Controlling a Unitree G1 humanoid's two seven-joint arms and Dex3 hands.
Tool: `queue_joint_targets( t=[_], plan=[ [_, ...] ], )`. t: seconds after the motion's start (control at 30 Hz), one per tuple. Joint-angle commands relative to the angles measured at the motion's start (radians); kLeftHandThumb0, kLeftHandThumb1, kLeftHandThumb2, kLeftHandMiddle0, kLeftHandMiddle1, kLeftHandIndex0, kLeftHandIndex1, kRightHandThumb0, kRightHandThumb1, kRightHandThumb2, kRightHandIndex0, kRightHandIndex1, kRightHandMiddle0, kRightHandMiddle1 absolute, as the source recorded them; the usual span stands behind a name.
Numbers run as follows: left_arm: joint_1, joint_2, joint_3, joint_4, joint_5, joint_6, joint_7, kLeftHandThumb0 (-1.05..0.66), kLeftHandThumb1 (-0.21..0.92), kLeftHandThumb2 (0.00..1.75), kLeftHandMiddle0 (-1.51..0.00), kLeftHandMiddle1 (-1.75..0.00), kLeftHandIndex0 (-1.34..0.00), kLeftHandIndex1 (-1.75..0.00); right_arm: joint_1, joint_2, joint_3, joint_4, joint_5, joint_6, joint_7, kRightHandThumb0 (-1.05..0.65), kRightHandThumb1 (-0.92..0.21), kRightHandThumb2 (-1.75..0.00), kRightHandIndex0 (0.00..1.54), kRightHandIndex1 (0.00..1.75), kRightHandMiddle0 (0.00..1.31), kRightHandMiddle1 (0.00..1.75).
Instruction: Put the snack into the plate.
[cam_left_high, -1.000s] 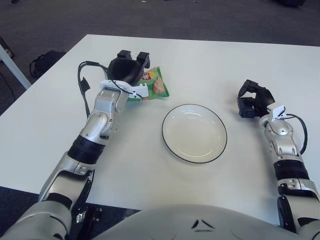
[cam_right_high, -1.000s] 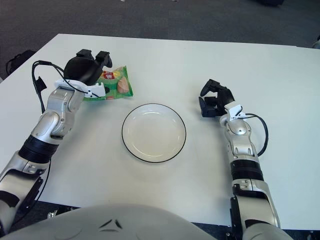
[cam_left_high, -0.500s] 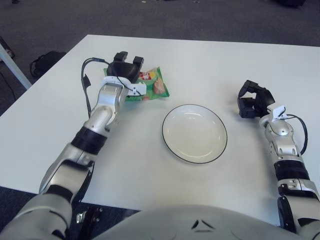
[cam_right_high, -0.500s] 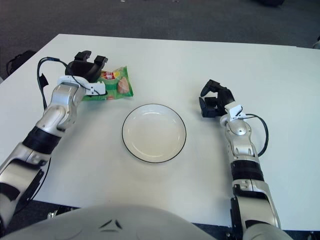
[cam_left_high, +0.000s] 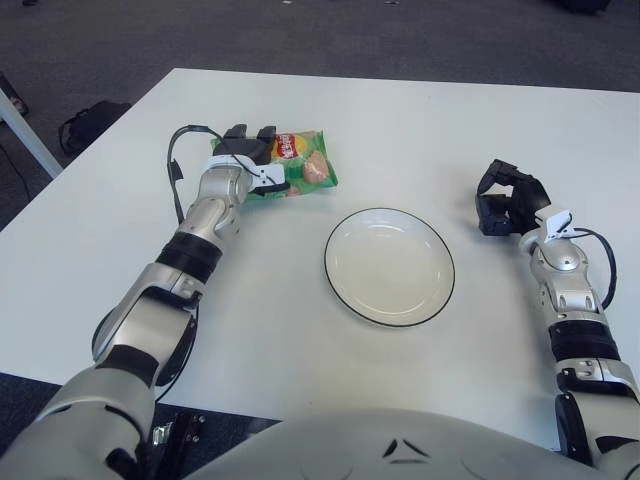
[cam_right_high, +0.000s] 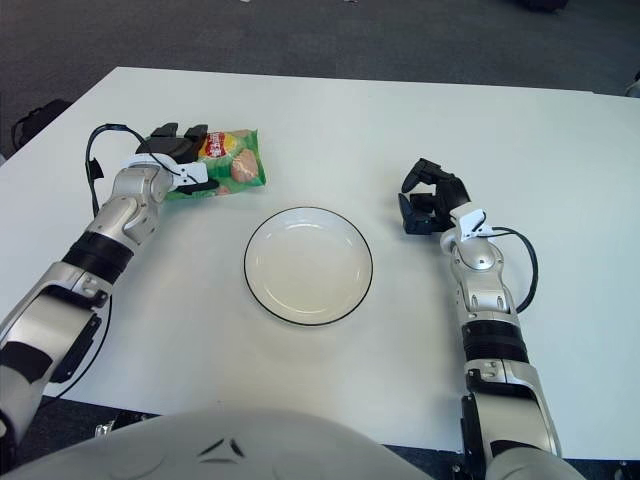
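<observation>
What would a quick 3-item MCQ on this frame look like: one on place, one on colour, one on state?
1. Where does the snack bag lie?
A. On the plate
B. On the table, on the robot's left of the plate
C. By the right hand

2. The snack bag is mostly what colour?
A. Green
B. Blue
C. Black

3. What is in the plate?
A. The snack bag
B. A cup
C. Nothing

Key:
1 B: the snack bag lies on the table, apart from the plate, with the left hand over its left end.
2 A: its wrapper is green with a red and yellow patch.
3 C: the plate is bare; the right hand shows to its right.
</observation>
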Motion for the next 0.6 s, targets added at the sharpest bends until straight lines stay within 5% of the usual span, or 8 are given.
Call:
queue_joint_targets(
  t=[0.0,0.27,0.33,0.4,0.57],
  plan=[
    [-0.059,-0.026,-0.039,0.235,-0.029,-0.060,0.080,-1.05,0.92,0.51,0.00,0.00,0.00,-0.08,0.076,0.011,0.026,0.048,-0.028,0.067,0.022,-0.49,-0.30,-1.33,1.33,1.75,0.63,1.75],
    [-0.089,-0.036,-0.057,0.411,-0.086,-0.151,0.145,-1.05,0.92,0.59,-0.05,-0.03,0.00,-0.28,0.088,0.008,0.033,0.023,-0.037,0.070,0.021,-0.49,-0.30,-1.33,1.32,1.75,0.63,1.75],
    [-0.090,-0.036,-0.062,0.434,-0.105,-0.175,0.147,-1.05,0.92,0.60,-0.04,-0.50,0.00,-0.38,0.090,0.007,0.034,0.020,-0.036,0.068,0.022,-0.49,-0.30,-1.34,1.32,1.75,0.63,1.75],
    [-0.089,-0.035,-0.067,0.452,-0.123,-0.193,0.150,-1.05,0.92,0.61,-0.06,-0.78,0.00,-0.44,0.091,0.006,0.034,0.018,-0.034,0.065,0.025,-0.49,-0.30,-1.34,1.32,1.75,0.63,1.75],
    [-0.087,-0.038,-0.059,0.485,-0.177,-0.229,0.161,-1.05,0.92,0.62,-0.12,-1.03,0.00,-0.70,0.093,0.005,0.034,0.013,-0.031,0.057,0.027,-0.49,-0.29,-1.34,1.32,1.75,0.63,1.75]
  ],
)
